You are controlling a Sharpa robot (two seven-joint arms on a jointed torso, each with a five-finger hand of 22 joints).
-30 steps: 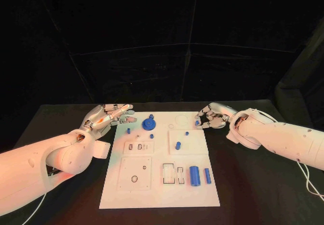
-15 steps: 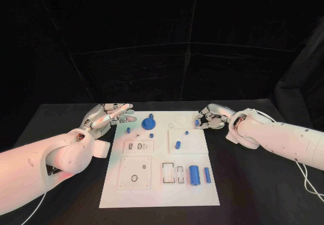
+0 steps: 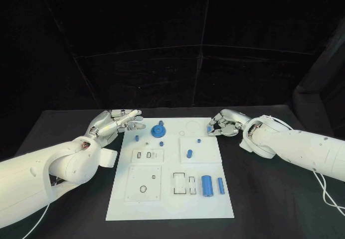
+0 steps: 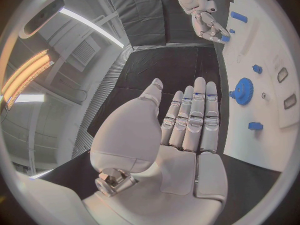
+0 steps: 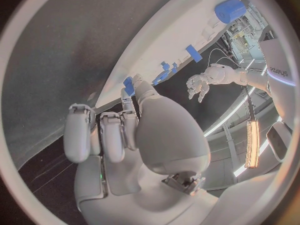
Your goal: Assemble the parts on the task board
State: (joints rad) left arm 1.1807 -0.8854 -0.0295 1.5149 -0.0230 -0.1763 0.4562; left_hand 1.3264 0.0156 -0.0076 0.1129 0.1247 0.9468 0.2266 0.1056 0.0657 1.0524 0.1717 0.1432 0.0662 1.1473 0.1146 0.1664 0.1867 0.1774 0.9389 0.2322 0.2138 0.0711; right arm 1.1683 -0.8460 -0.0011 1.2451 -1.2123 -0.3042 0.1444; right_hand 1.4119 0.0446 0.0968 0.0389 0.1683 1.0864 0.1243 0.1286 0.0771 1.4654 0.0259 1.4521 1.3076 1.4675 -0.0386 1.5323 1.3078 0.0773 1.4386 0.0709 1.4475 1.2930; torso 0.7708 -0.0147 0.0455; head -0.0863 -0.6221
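Right hand [image 3: 224, 125] pinches a small blue peg [image 3: 211, 131] at the task board's [image 3: 171, 209] far right edge, so it's nearer the far-right slots than the left hand [image 3: 115, 124], empty with fingers straight off the far left edge; peg's axis and target hole unclear.

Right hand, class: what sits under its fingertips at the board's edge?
A small blue part sits at the right hand's fingertips, on the far right edge of the task board. It is gripped; its lower end is covered.
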